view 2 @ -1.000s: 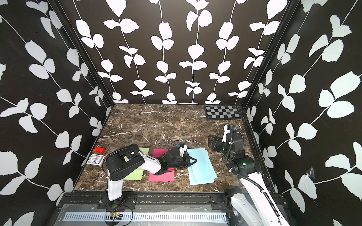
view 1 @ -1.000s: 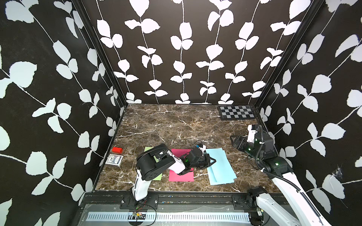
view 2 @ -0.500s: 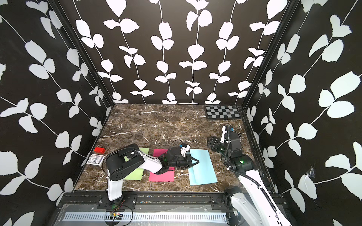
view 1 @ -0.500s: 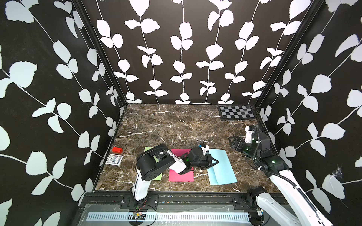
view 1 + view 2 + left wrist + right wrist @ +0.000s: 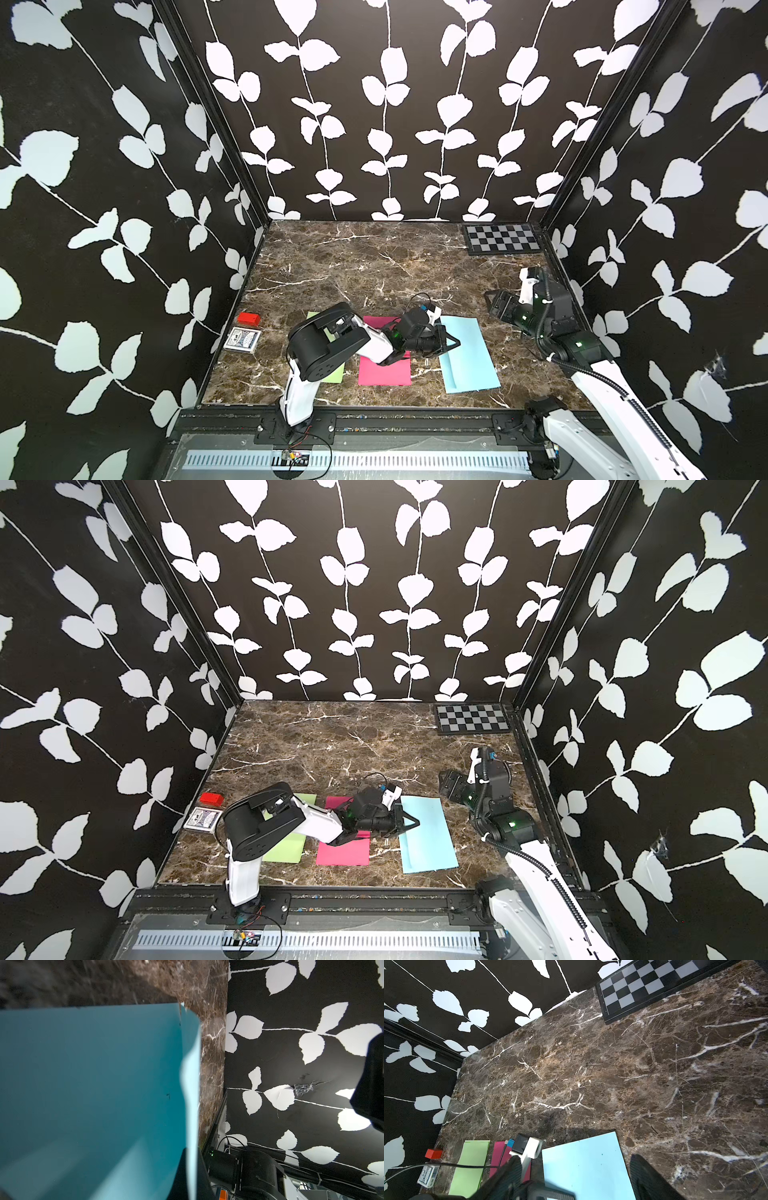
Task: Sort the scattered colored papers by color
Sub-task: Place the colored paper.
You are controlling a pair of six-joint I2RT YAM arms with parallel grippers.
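Blue sheet (image 5: 428,841) pinched at its edge in the closed left jaws, pink sheet (image 5: 343,852) and green sheet (image 5: 284,850) flat alongside, right jaws wide open, nothing in 'em

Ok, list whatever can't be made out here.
- Light green paper: mostly under the left arm, both top views.
- Hot pink paper: middle behind the left gripper, both top views.
- Sheets per pile: too thin to count.
- Left wrist view: light blue paper fills the left half, blurred.

Left arm (image 5: 374,351) stretched low, jaws shut; right arm (image 5: 555,309) folded, jaws wide.
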